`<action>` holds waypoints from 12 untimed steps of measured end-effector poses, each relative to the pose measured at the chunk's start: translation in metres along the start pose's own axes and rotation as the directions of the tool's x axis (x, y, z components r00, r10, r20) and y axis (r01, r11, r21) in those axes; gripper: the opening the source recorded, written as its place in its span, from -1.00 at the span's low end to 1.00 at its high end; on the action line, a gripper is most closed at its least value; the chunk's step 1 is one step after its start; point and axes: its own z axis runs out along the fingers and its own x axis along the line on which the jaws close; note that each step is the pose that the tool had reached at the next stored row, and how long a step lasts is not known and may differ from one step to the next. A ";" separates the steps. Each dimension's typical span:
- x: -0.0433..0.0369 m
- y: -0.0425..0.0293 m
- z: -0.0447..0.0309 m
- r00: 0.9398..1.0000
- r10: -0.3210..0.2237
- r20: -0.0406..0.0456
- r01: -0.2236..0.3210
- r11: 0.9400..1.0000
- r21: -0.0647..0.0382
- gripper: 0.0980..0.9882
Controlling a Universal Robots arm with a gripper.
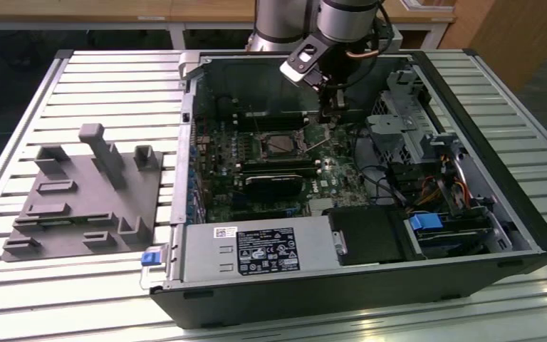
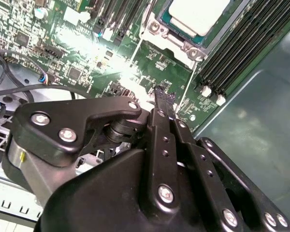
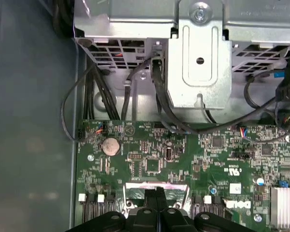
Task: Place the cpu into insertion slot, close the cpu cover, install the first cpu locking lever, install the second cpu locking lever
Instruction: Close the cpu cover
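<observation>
- The gripper (image 2: 162, 94), its black fingers pressed together with nothing between them, hangs just above the green circuit board (image 3: 183, 159). A slip could scrape the tiny soldered parts.
- Just beyond its tips, a thin bright wire lever (image 2: 137, 54) looks springy and could skid off smooth metal.
- Farther ahead, the cpu (image 2: 198, 13), flat and pale-topped, sits in the insertion slot (image 1: 281, 144), framed by the silvery cpu cover (image 2: 176, 44). A sideways push could warp that thin plate.
</observation>
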 end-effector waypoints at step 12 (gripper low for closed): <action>0.0028 0.0144 0.0055 1.000 -0.003 0.000 0.003 1.000 0.000 -0.97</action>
